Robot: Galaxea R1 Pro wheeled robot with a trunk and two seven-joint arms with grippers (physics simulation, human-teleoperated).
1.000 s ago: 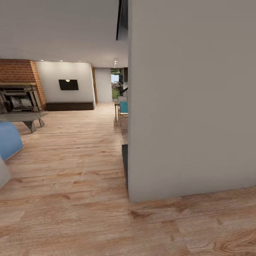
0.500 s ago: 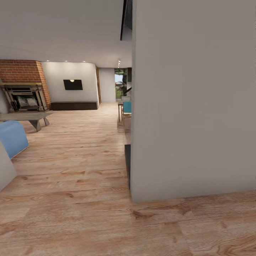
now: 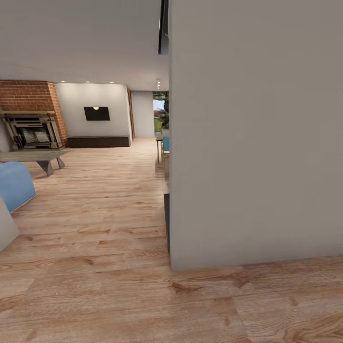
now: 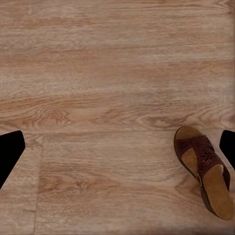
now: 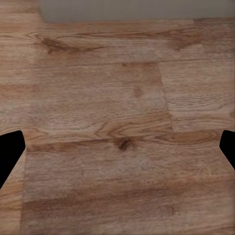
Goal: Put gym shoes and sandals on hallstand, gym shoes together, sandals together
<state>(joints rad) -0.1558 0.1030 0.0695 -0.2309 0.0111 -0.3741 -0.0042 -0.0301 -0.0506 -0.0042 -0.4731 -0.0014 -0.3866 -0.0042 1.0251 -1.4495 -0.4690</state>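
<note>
Since half a second ago our whole head view has slid sideways — the grey wall (image 3: 257,133) edge now sits a little further left, and the fireplace (image 3: 28,131) and the black screen (image 3: 96,113) have shifted with it, so we read this as the camera turning, not the room's things moving. We see the corridor floor (image 3: 100,205) running past a blue seat (image 3: 14,185) and a low grey table (image 3: 35,157) toward a far doorway. In our left wrist view one sandal (image 4: 204,170) lies flat on the planks, sole down, close beside one dark fingertip of the left gripper (image 4: 117,149), whose fingers stand spread wide with nothing between them. Our right gripper (image 5: 117,152) is likewise spread over bare planks — the wall's base (image 5: 122,10) lies beyond.
</note>
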